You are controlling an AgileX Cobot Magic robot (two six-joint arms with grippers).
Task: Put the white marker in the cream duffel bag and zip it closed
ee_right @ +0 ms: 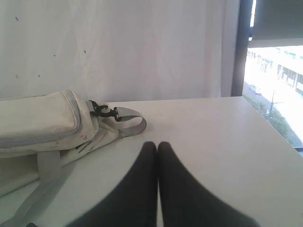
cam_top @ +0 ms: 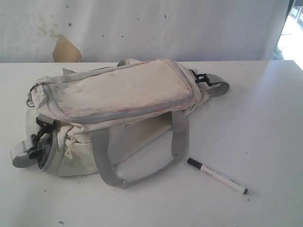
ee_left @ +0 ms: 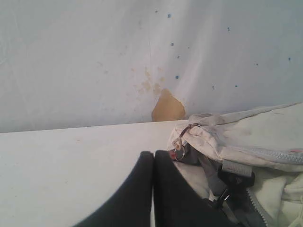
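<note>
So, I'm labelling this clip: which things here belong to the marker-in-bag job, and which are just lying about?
Job:
white marker
cream duffel bag
left pincer, shut
right pincer, shut

Not the job:
white table
stained backdrop
brown patch on it
window

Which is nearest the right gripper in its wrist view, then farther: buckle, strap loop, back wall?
1. Strap loop, on the table just ahead of the right gripper.
2. Buckle, at the bag's end.
3. Back wall, beyond the table.
</note>
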